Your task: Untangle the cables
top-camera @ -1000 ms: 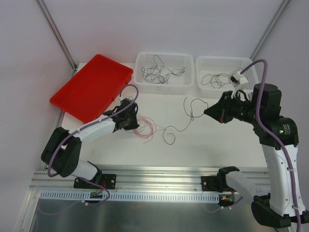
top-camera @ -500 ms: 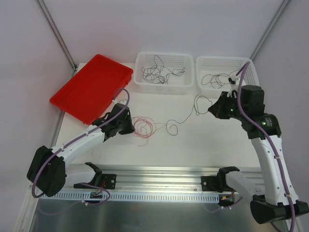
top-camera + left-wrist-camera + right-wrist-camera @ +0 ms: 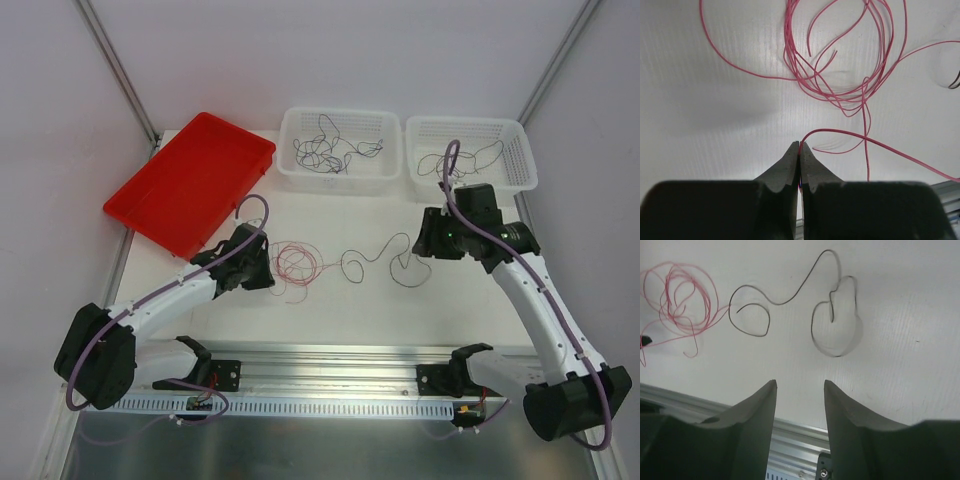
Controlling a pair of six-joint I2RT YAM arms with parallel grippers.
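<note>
While my left claw [image 3: 800, 145] is clenched on one end of the pink wire [image 3: 840, 85], my right claw [image 3: 799, 385] is released and grasps nothing. The pink wire lies in a loose coil on the table [image 3: 340, 310], just right of the red tray [image 3: 185, 185]. The dark wire [image 3: 836, 356] lies flat, farther right of the tray, its nearest end meeting a pink strand. More dark wires [image 3: 325, 150] sit in the white baskets [image 3: 340, 183] right of the tray.

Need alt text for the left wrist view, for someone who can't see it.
The left gripper, shut, pinches a thin red-pink cable at its fingertips. The rest of the cable lies in a loose coil on the white table beyond.
</note>
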